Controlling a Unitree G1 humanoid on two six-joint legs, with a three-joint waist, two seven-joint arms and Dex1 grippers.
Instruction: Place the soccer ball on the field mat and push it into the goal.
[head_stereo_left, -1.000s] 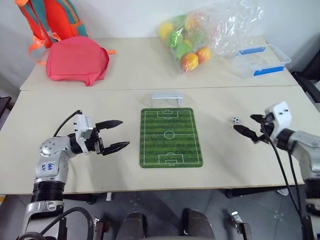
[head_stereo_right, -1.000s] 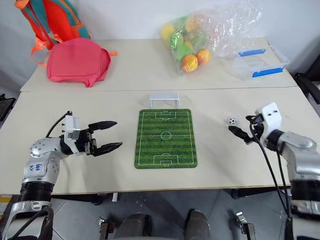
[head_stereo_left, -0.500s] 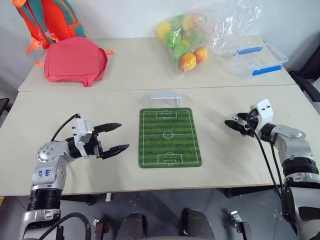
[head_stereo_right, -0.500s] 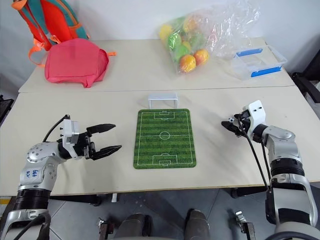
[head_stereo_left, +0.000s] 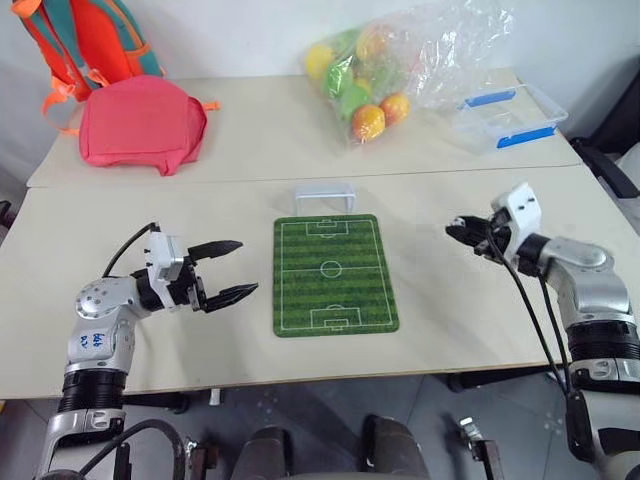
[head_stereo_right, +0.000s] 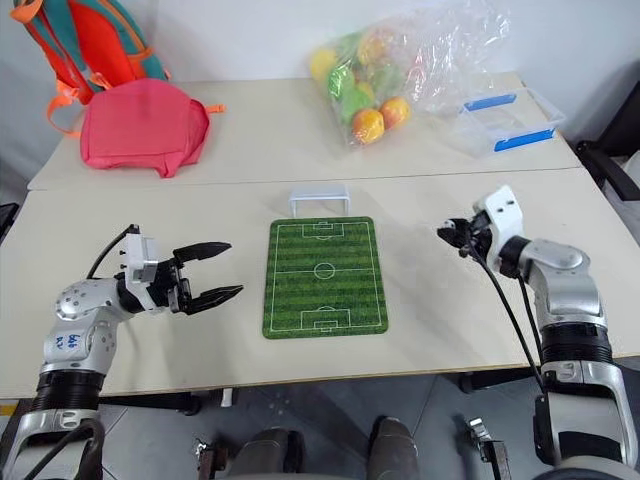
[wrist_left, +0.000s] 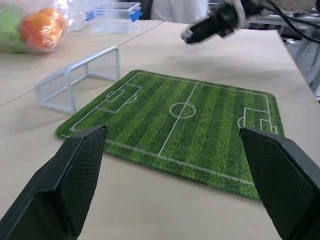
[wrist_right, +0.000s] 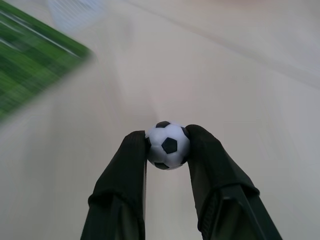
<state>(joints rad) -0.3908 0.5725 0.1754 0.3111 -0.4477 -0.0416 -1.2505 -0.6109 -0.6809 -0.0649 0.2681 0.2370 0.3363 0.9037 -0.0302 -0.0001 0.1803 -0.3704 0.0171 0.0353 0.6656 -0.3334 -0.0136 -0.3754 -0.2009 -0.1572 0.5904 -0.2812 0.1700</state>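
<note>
The step in hand looks like carrying the soccer ball (wrist_right: 167, 145) across to the field mat (head_stereo_left: 334, 274). To do it well, the grip should stay firm on so small and round a thing, the ball should go down low onto the turf, and the fingers should part gently so that it does not roll off.

The right gripper (wrist_right: 167, 146) is closed on the ball, which sits pinched between its two black fingertips (wrist_right: 136, 150), off the table (head_stereo_left: 450, 320). Ahead of that hand and to its left lies the mat, well apart from it. Beyond the mat's far end stands the white goal (head_stereo_left: 324, 196), just beside the edge.

The left gripper (head_stereo_left: 229, 269) hangs on the mat's other side with its fingers spread wide, holding nothing.
</note>
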